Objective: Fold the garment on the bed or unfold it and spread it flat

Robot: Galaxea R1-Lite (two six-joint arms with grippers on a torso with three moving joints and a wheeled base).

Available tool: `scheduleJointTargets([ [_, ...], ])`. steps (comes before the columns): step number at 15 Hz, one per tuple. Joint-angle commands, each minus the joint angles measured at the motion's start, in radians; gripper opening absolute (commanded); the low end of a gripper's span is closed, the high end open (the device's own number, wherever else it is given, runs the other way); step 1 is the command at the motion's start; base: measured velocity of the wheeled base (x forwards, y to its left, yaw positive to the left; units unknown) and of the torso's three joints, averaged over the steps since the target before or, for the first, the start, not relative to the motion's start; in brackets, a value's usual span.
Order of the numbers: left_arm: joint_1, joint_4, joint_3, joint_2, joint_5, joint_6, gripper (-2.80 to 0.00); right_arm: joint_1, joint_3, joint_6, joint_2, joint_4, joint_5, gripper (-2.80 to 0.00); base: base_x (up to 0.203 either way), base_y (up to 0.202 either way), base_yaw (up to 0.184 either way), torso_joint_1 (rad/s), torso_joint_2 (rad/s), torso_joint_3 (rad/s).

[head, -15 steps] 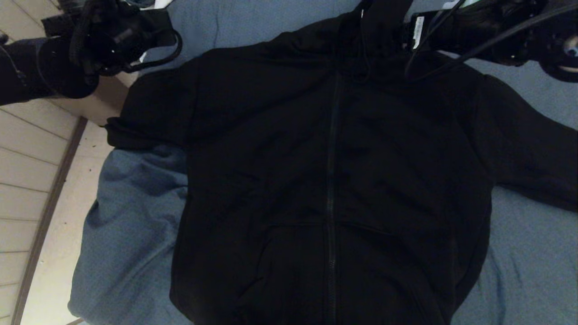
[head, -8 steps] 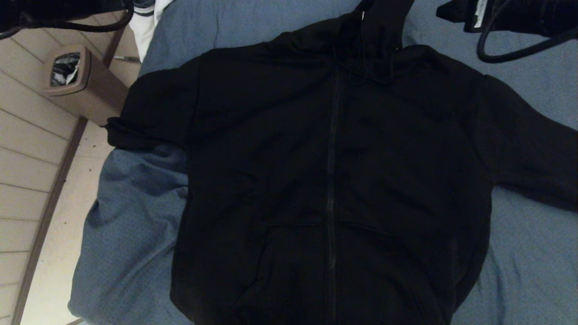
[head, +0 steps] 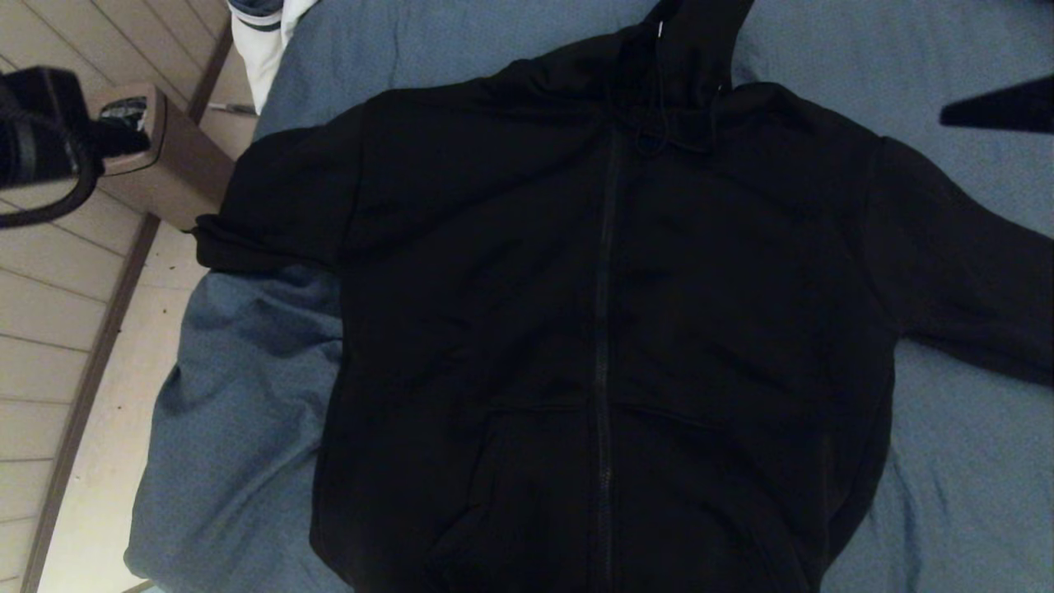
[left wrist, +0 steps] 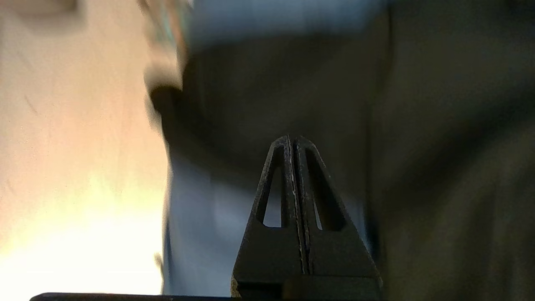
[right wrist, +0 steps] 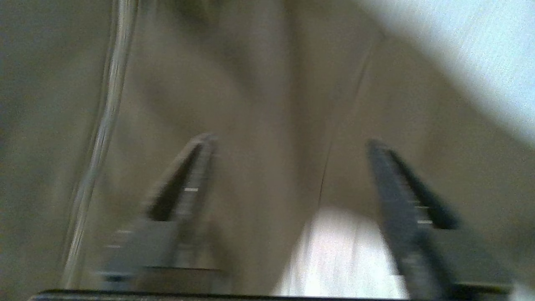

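Large black zip-front hoodie (head: 609, 329) covers most of the blue-grey fabric bed sheet (head: 239, 428), centre frame. Bare sheet lower left, upper middle and right edge gives free passage. Brown square waste bin (head: 177, 169) stands on pale plank floor (head: 49, 329) upper left, just beside left sleeve.

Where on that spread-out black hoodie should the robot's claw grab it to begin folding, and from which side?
Probably the sleeve end at the bed's left edge, approached from the left. The hoodie lies flat, zipped, front up, so its body offers little to pinch; that bunched end gives a raised edge. The shut left claw is on that side; the right claw is open.
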Motion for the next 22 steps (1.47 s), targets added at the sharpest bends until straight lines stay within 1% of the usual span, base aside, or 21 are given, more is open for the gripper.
scheduleJointTargets([
  [1, 0.001, 0.090, 0.187, -0.244, -0.024, -0.031, -2.80, 0.002, 0.031, 0.031, -0.115, 0.291, 0.056, -2.80, 0.000, 0.000, 0.000, 0.000, 0.00, 0.000],
  [2, 0.001, 0.152, 0.233, -0.301, -0.035, -0.060, -2.80, 0.002, 0.037, 0.050, -0.138, 0.395, 0.112, -2.80, 0.000, 0.000, 0.000, 0.000, 0.00, 0.000],
  [3, 0.001, 0.205, 0.288, -0.362, -0.052, -0.098, -2.80, -0.001, 0.059, 0.066, -0.172, 0.467, 0.193, -2.80, 0.000, 0.000, 0.000, 0.000, 0.00, 0.000],
  [4, 0.001, 0.243, 0.355, -0.419, -0.078, -0.126, -2.80, -0.008, 0.100, 0.075, -0.192, 0.501, 0.237, -2.80, 0.000, 0.000, 0.000, 0.000, 0.00, 0.000],
  [5, 0.001, 0.267, 0.417, -0.463, -0.102, -0.143, -2.80, -0.011, 0.133, 0.078, -0.203, 0.514, 0.252, -2.80, 0.000, 0.000, 0.000, 0.000, 0.00, 0.000],
  [6, 0.001, 0.277, 0.505, -0.510, -0.118, -0.157, -2.80, -0.012, 0.196, 0.079, -0.210, 0.517, 0.258, -2.80, 0.000, 0.000, 0.000, 0.000, 0.00, 0.000],
  [7, 0.001, 0.280, 0.575, -0.570, -0.122, -0.167, -2.80, -0.013, 0.254, 0.079, -0.215, 0.520, 0.263, -2.80, 0.000, 0.000, 0.000, 0.000, 0.00, 0.000],
  [9, 0.002, 0.277, 0.658, -0.698, -0.101, -0.173, -2.80, -0.014, 0.363, 0.080, -0.227, 0.520, 0.278, -2.80, 0.000, 0.000, 0.000, 0.000, 0.00, 0.000],
  [11, 0.002, 0.269, 0.742, -0.777, -0.028, -0.175, -2.80, -0.015, 0.444, 0.085, -0.230, 0.516, 0.292, -2.80, 0.000, 0.000, 0.000, 0.000, 0.00, 0.000],
  [12, 0.001, 0.255, 0.785, -0.795, -0.021, -0.178, -2.80, -0.014, 0.486, 0.086, -0.226, 0.514, 0.297, -2.80, 0.000, 0.000, 0.000, 0.000, 0.00, 0.000],
  [14, 0.001, 0.149, 0.864, -0.798, -0.023, -0.181, -2.80, -0.013, 0.530, 0.087, -0.191, 0.505, 0.335, -2.80, 0.000, 0.000, 0.000, 0.000, 0.00, 0.000],
  [15, 0.001, 0.113, 0.893, -0.789, -0.036, -0.184, -2.80, -0.012, 0.545, 0.084, -0.176, 0.501, 0.357, -2.80, 0.000, 0.000, 0.000, 0.000, 0.00, 0.000],
  [16, 0.001, 0.094, 0.904, -0.780, -0.065, -0.190, -2.80, -0.012, 0.546, 0.082, -0.164, 0.493, 0.365, -2.80, 0.000, 0.000, 0.000, 0.000, 0.00, 0.000],
  [18, 0.001, 0.087, 0.899, -0.764, -0.097, -0.218, -2.80, -0.008, 0.553, 0.076, -0.167, 0.472, 0.368, -2.80, 0.000, 0.000, 0.000, 0.000, 0.00, 0.000],
  [21, 0.001, 0.052, 0.898, -0.750, -0.098, -0.222, -2.80, -0.002, 0.625, 0.074, -0.164, 0.464, 0.370, -2.80, 0.000, 0.000, 0.000, 0.000, 0.00, 0.000],
  [22, 0.001, 0.038, 0.902, -0.728, -0.099, -0.223, -2.80, -0.001, 0.664, 0.073, -0.158, 0.440, 0.375, -2.80, 0.000, 0.000, 0.000, 0.000, 0.00, 0.000],
])
